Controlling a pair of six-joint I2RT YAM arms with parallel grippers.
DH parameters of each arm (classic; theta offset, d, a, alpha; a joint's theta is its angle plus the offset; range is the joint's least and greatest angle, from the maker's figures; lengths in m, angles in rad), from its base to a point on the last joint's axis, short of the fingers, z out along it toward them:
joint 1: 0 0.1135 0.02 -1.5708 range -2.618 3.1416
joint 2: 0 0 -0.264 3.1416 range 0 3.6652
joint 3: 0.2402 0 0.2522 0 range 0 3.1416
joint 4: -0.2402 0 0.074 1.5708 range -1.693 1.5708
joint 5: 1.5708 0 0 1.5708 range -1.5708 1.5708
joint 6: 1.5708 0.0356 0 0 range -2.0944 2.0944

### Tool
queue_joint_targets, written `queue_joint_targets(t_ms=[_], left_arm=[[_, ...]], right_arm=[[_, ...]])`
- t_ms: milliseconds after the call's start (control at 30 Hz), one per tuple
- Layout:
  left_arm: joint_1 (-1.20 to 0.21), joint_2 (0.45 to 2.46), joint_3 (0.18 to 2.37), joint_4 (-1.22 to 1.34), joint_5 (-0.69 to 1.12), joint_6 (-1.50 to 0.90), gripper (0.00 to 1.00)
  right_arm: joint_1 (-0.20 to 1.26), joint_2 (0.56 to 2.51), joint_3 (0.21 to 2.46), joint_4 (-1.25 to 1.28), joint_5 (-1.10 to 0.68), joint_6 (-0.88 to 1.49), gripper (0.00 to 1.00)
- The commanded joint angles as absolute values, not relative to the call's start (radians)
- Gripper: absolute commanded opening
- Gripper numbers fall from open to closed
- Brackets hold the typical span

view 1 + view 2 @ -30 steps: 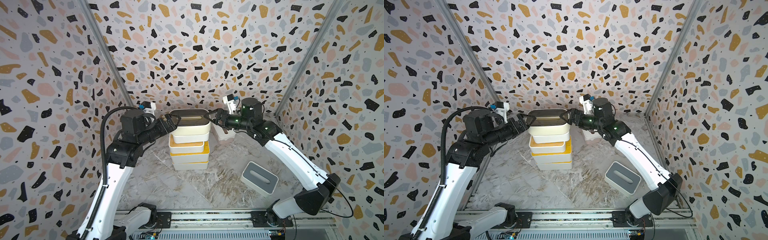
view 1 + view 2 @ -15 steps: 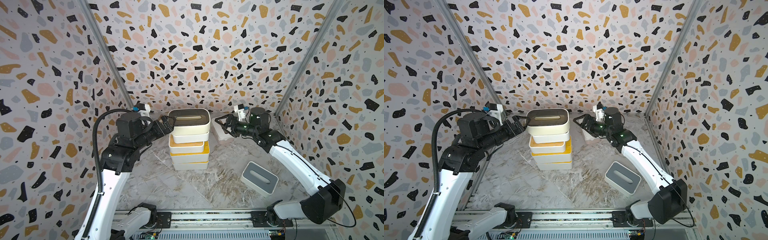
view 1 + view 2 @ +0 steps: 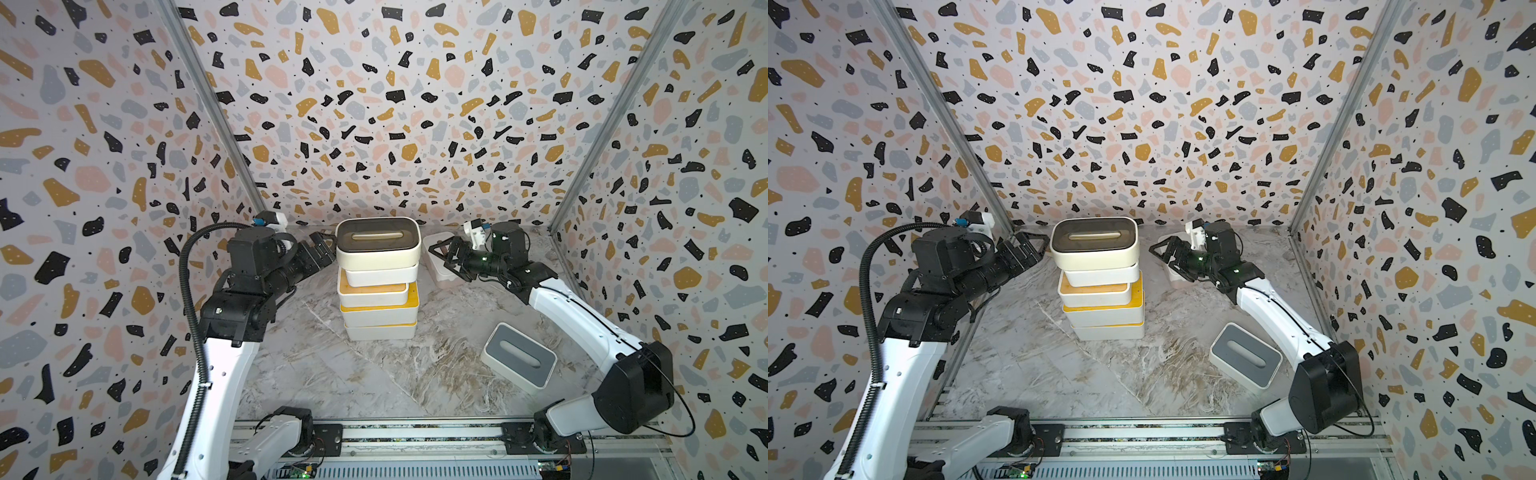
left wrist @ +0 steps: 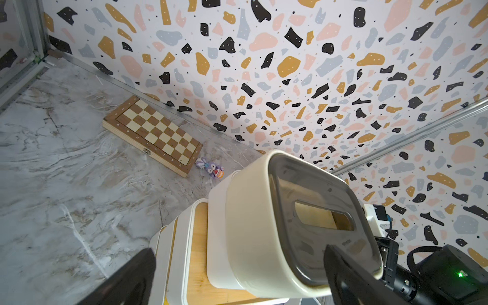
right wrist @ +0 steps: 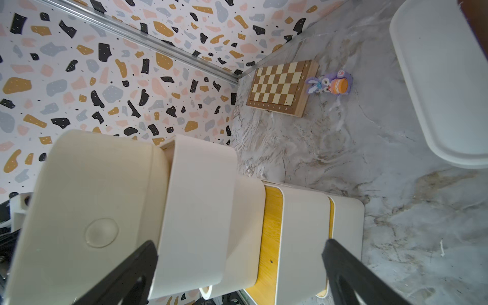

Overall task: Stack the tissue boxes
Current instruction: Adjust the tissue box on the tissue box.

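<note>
Stack [image 3: 378,299] of five tissue boxes rises between the two sets of fingers, its dark-lidded top box [image 3: 377,243] overhanging the one below. Left gripper [image 3: 322,249] and right gripper [image 3: 446,259] both gape wide, gripping nothing, just beside that top box's ends. A white box [image 5: 443,79] lies near the right fingers, a grey-lidded box [image 3: 519,357] nearer the robot's base. Chessboard [image 4: 153,136] and toy [image 4: 211,167] sit beyond the stack; bare floor [image 3: 332,374] spreads before it

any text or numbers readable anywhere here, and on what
"a b c d e f g h": along the long border of the chessboard, barely legible in the left wrist view.
Markings on its short border: too small to read.
Tissue boxes: no print visible.
</note>
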State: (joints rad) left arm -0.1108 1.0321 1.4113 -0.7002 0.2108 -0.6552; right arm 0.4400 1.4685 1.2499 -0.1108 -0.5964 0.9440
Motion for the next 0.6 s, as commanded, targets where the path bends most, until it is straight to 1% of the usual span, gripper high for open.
queue_joint_targets(t_ms=[0, 100, 200, 300, 500, 567], left_arm=[[-0.077, 1.038, 1.358, -0.623, 0.287, -0.699, 1.00], [-0.053, 1.032, 1.311, -0.613, 0.309, -0.736, 1.00], [-0.051, 0.995, 1.226, -0.543, 0.333, -0.806, 0.99], [-0.043, 0.966, 1.172, -0.516, 0.319, -0.828, 1.00], [-0.034, 0.930, 1.179, -0.510, 0.338, -0.843, 1.00], [-0.034, 0.936, 1.198, -0.486, 0.370, -0.855, 1.00]], right_arm=[[0.446, 1.470, 1.283, -0.098, -0.606, 0.917, 1.00], [0.446, 1.489, 1.295, -0.098, -0.605, 0.908, 1.00], [0.452, 1.525, 1.311, -0.110, -0.617, 0.888, 1.00], [0.467, 1.553, 1.327, -0.116, -0.622, 0.877, 1.00], [0.493, 1.543, 1.328, -0.114, -0.620, 0.870, 1.00], [0.504, 1.542, 1.333, -0.114, -0.625, 0.870, 1.00]])
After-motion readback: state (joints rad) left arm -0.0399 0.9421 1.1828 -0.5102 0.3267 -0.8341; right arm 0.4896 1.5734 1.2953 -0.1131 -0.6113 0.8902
